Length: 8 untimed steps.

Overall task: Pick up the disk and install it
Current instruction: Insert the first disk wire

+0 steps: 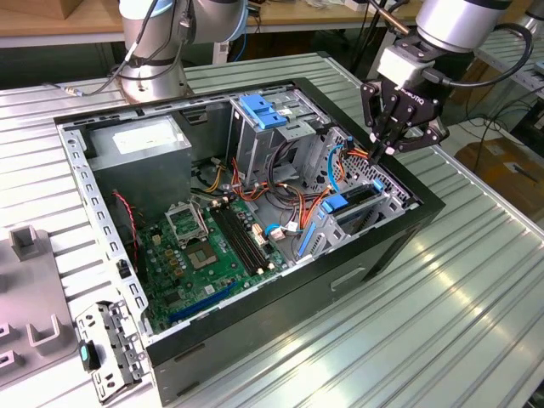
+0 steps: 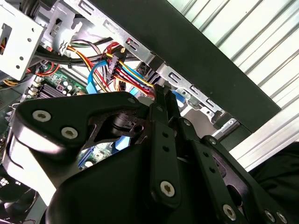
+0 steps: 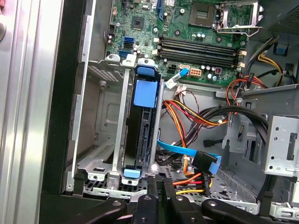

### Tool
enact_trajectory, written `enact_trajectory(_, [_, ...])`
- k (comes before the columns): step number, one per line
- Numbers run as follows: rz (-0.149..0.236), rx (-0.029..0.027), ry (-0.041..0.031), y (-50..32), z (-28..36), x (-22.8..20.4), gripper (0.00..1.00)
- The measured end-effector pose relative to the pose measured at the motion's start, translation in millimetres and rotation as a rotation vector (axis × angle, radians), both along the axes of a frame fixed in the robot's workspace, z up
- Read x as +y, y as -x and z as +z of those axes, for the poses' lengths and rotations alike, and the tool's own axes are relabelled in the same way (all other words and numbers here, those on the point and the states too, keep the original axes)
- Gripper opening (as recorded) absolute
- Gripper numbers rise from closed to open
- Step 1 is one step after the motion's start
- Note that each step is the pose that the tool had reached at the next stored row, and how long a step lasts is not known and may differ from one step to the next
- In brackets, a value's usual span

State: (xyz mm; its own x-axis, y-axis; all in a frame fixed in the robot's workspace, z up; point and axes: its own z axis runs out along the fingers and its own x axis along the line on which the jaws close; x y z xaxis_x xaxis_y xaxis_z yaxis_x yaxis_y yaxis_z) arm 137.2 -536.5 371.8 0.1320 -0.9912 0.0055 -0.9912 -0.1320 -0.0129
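1. power-supply box: grey, at the exterior view's left end of the open case.
2. motherboard: flat on the case floor.
3. drive cage: tall metal, blue top, mid-case.
4. disk: in the narrow bay at the case corner toward the exterior view's right. In the first wrist view it stands on edge between metal rails, a blue bracket at each end. Its long axis lies level and parallel to the black case wall beside it, one end toward the motherboard. Its broad faces are hidden.
5. gripper: above the case rim, near the disk but apart from it. Its fingers are closed on the red, orange and yellow cable.
6. status: the disk appears seated, so the install is judged done or nearly so. Latching cannot be told.
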Motion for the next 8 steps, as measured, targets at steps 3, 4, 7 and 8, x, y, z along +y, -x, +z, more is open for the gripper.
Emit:
enact_trajectory(3, [-0.005,0.0,0.0,0.0,0.0,0.0,0.17])
enact_trajectory(4, [-0.012,0.0,-0.0001,0.0,0.0,0.0,0.17])
enact_trajectory(7, [-0.048,0.0,0.0,0.8,0.0,-0.2,0.17])
enact_trajectory(8, [-0.049,0.0,0.0,2.0,0.0,-0.5,0.17])
